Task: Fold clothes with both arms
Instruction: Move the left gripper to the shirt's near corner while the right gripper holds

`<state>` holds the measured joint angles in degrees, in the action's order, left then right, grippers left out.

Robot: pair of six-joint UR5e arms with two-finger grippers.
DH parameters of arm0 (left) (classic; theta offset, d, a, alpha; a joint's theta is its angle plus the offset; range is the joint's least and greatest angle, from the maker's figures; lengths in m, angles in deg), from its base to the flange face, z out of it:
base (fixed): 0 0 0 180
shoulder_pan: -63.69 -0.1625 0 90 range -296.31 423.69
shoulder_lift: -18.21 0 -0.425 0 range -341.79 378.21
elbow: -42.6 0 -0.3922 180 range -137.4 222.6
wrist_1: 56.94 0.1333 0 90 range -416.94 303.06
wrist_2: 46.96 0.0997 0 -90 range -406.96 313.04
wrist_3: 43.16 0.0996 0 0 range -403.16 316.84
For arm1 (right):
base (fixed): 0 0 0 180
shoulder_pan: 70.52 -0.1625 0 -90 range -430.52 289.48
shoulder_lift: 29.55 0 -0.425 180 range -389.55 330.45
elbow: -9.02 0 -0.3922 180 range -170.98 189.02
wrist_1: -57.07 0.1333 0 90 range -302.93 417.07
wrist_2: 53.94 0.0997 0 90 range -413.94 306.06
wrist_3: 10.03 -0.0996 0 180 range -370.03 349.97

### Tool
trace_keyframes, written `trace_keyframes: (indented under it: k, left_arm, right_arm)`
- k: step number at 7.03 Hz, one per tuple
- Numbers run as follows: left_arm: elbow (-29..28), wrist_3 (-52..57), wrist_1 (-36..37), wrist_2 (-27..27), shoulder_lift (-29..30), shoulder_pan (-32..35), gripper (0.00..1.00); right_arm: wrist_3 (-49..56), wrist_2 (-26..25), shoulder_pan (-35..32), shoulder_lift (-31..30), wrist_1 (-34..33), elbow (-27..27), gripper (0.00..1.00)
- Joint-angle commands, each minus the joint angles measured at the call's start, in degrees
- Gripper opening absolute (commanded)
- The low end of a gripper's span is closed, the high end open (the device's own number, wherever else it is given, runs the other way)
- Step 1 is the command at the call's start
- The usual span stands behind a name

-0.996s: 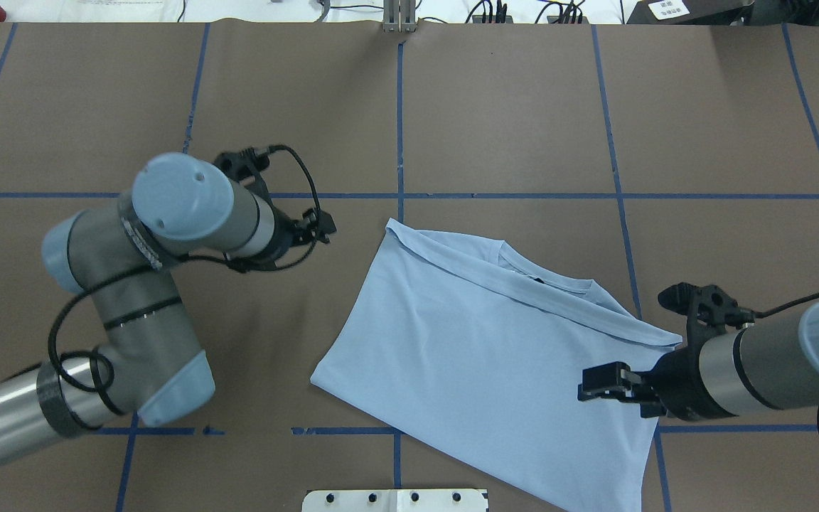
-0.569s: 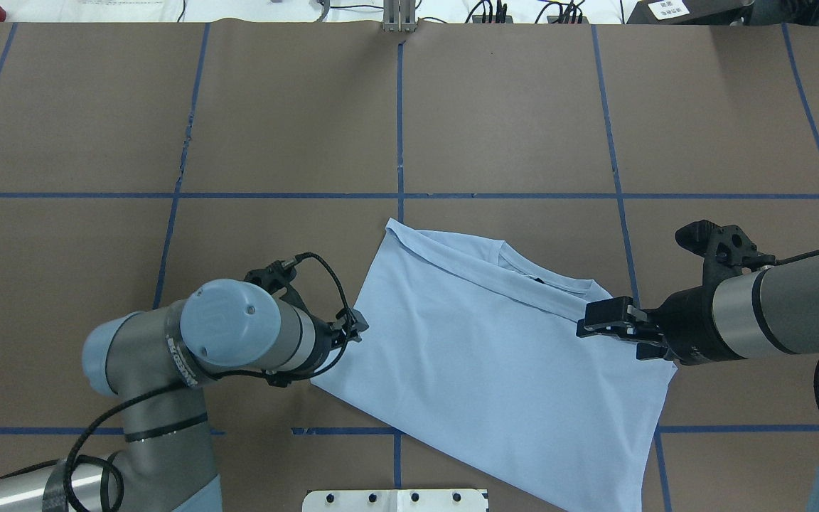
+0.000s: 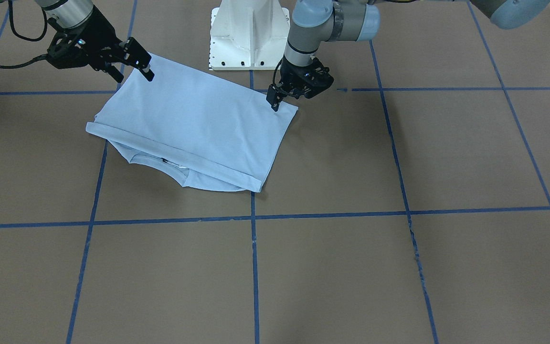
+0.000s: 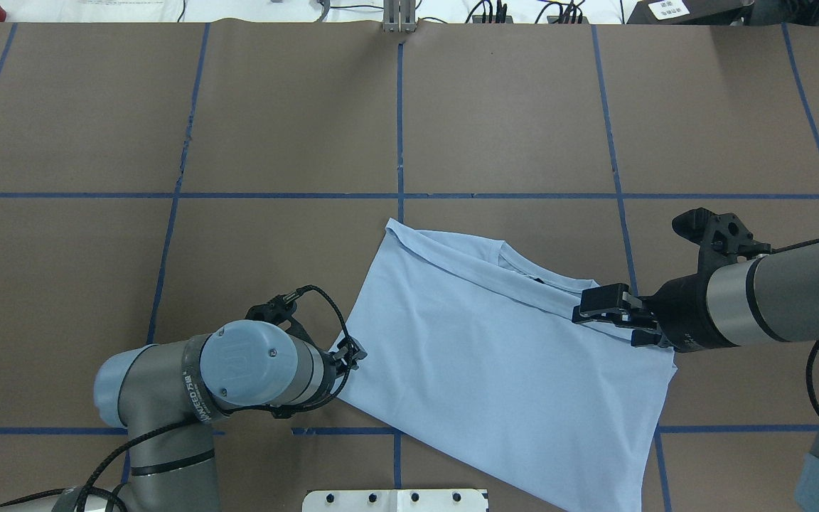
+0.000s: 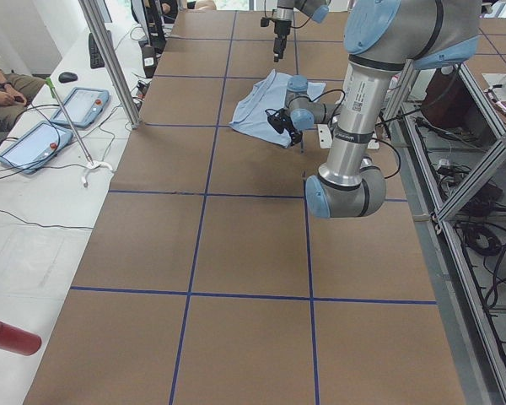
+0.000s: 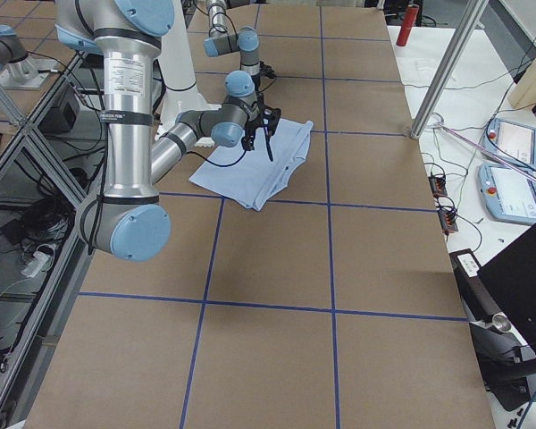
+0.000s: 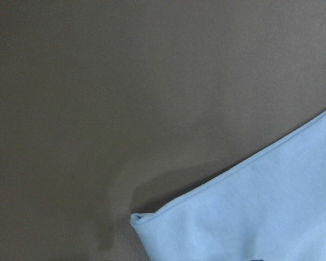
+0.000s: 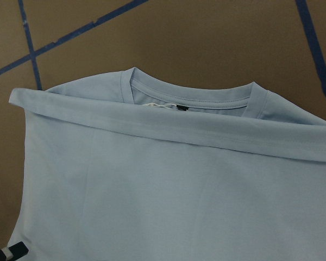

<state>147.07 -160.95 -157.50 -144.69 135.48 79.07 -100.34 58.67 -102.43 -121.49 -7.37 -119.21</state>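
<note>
The light blue T-shirt point(image 4: 495, 370) lies folded and flat on the brown table, hem band across the round collar point(image 8: 190, 103). It also shows in the front view as the shirt point(image 3: 194, 124). My left gripper point(image 4: 354, 350) hangs at the shirt's near left corner and looks open. The left wrist view shows that corner point(image 7: 146, 220) on the table with no fingers around it. My right gripper point(image 4: 591, 311) is open, high above the shirt's right side by the hem band. In the front view, the left gripper point(image 3: 275, 100) and right gripper point(image 3: 143, 64) flank the shirt's robot-side edge.
The white pedestal base point(image 3: 248, 33) stands right behind the shirt. Blue tape lines point(image 4: 400, 128) grid the table. A red cylinder point(image 5: 8, 336) and tablets point(image 5: 34, 143) lie on the side bench, where a person's arm point(image 5: 0, 84) shows.
My left arm swung in from the far left to the shirt's near left corner. My right gripper moved from the shirt's near right side forward to the hem band. The shirt stayed still.
</note>
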Motion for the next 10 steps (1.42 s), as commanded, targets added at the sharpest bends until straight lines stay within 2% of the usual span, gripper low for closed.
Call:
trace_keyframes:
  k: [1,3,6,10]
  left_arm:
    - [-0.1,0.1,0.5,1.1,-1.1,0.4,0.76]
    - [-0.1,0.0,0.6,1.1,-1.3,0.3,0.6]
    - [0.6,-0.3,1.3,1.1,-0.9,-0.3,0.42]
    - [0.4,0.1,1.3,1.4,-1.2,-0.4,0.08]
  right_arm:
    - [0.0,0.0,0.0,0.5,-0.1,0.3,1.0]
    - [0.0,0.0,0.0,0.6,-0.1,0.6,1.0]
    - [0.0,0.0,-0.1,0.5,-0.1,1.1,1.0]
    - [0.0,0.0,-0.1,0.5,-0.1,1.1,1.0]
